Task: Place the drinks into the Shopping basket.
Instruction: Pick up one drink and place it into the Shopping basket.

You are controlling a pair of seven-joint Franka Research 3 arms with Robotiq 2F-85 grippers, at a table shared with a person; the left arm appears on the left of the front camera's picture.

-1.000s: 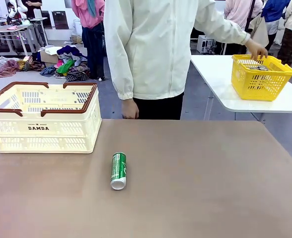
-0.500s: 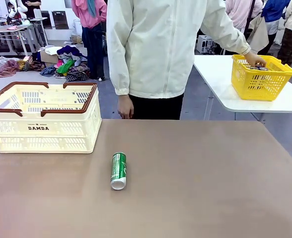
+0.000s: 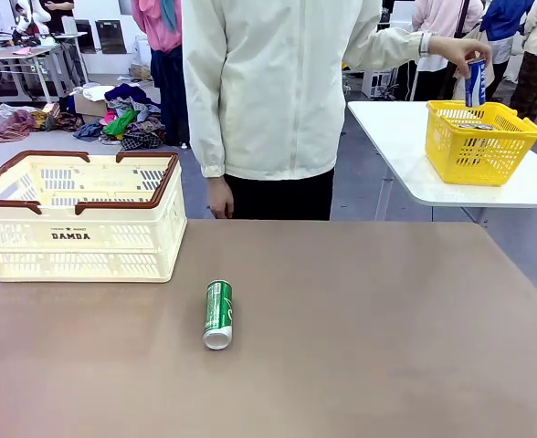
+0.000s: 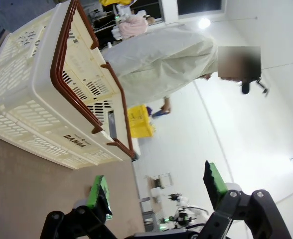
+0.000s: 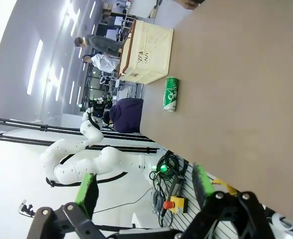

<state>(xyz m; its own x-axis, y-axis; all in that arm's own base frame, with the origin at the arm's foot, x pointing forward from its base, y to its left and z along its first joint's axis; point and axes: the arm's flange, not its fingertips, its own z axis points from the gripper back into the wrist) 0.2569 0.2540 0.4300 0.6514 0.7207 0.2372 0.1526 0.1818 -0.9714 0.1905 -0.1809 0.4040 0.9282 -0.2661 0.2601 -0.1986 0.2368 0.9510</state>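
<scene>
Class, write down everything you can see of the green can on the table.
The green can is slim and metal-looking, with white lettering. It lies on its side on the brown table, with a silver end facing the front camera. It sits nearer the robot than the cream Shopping basket, apart from it. Only the table touches it.

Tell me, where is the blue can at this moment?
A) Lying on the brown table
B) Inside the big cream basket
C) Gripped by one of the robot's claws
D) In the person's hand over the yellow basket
D: the person's hand holds the blue can upright just above the yellow basket on the far white table, while the green can lies on its side on the brown table.
</scene>
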